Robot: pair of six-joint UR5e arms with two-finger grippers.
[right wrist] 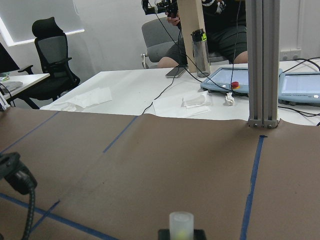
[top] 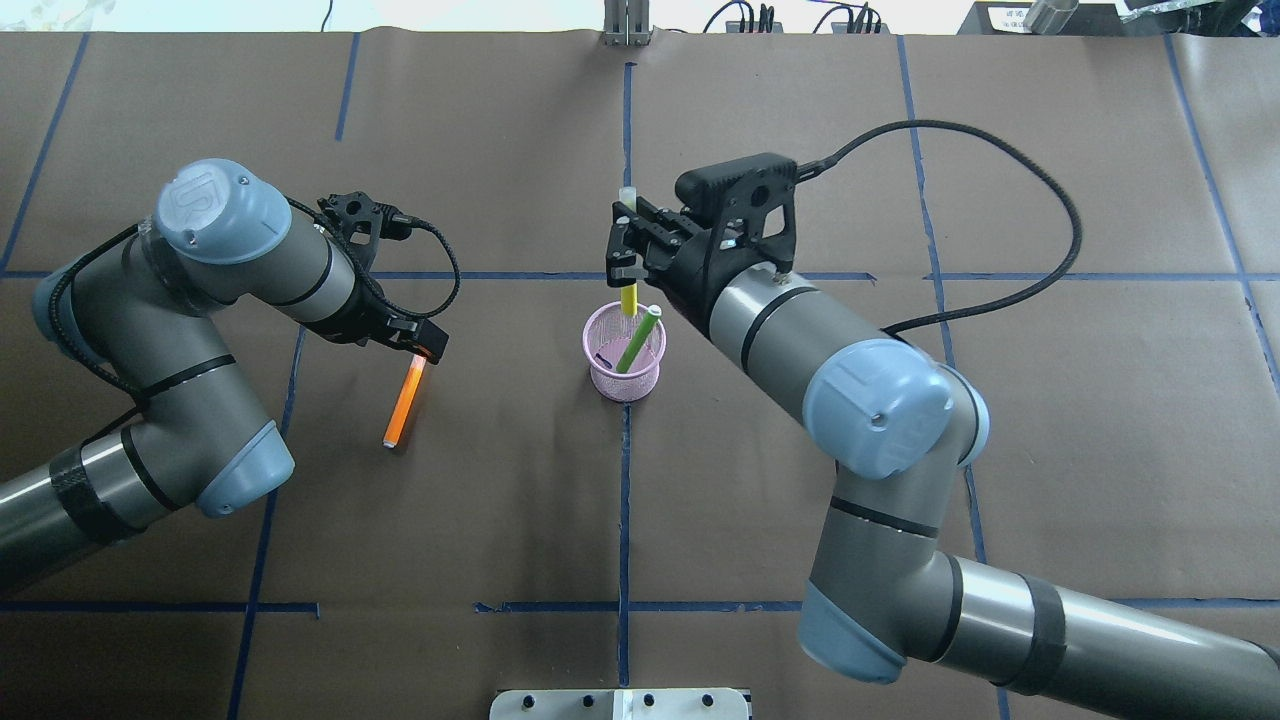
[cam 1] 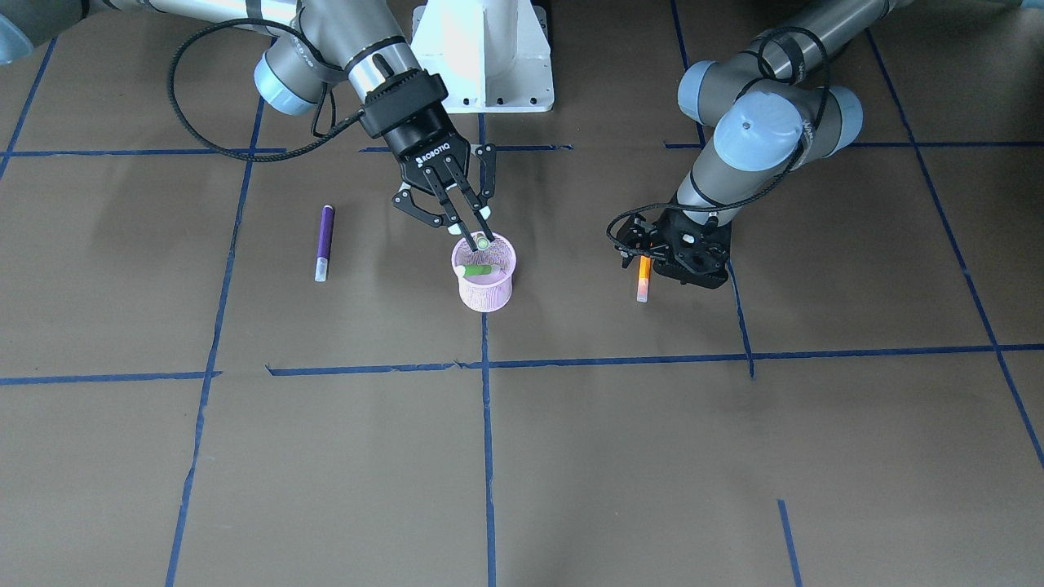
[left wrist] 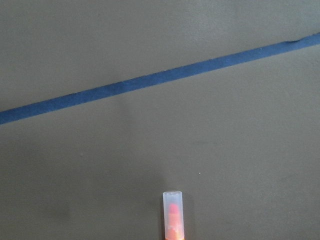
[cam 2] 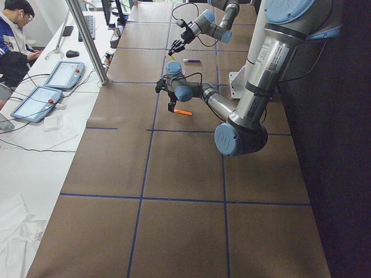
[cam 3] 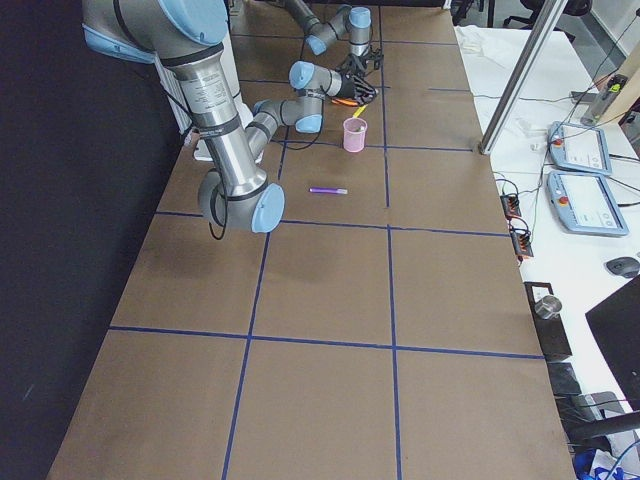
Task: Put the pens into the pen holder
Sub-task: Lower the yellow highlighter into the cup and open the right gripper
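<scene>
Tech 1: Right arm (top: 880, 410) is nearest the overhead camera, reaching across the brown counter (top: 1050, 450); report the left arm.

Tech 2: Left arm (top: 215, 215) is folded over its own side of the counter; blue tape lines (top: 624, 520) divide the surface.

Tech 1: Pincer states?

Tech 2: Right pincer (cam 1: 478, 240) is pinching the yellow-green pen (top: 628, 298); that pen stands upright, pale cap up, lower end at the rim of the pen holder (top: 625, 380). Left pincer (top: 418, 348) is at the upper end of the orange pen (top: 402, 405); its fingers are spread.

Tech 1: Pen holder and remaining pens?

Tech 2: Pen holder stands upright at the counter's middle, on a tape line; the green pen (top: 638, 342) leans inside it; the purple pen (cam 1: 325, 236) lies flat on the counter, well apart from the holder, on the right arm's side.
</scene>
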